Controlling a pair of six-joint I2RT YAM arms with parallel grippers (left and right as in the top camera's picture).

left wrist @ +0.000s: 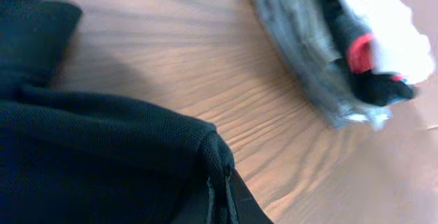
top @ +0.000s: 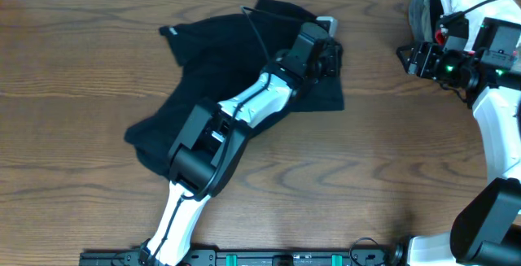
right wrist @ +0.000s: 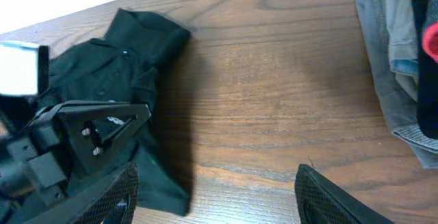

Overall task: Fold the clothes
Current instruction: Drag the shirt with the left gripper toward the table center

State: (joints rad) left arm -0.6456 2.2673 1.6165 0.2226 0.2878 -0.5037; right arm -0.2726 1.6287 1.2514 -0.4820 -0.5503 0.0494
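Your left gripper (left wrist: 220,195) clamped on T-shirt (top: 203,79); right gripper (right wrist: 217,179) empty.
T-shirt's crumpled near the tabletop (top: 81,176) far edge, centre, w/ left arm (top: 260,95) hiding its middle; jaws tight on a fold, tips barely visible. Right jaws spread wide, nothing btwn, by the heap (left wrist: 294,53) at far right corner, partly cut off.

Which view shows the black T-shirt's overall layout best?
Overhead: the whole black T-shirt, crumpled, though the left arm crosses it. Left wrist shows only a close fabric fold; right wrist just one end.
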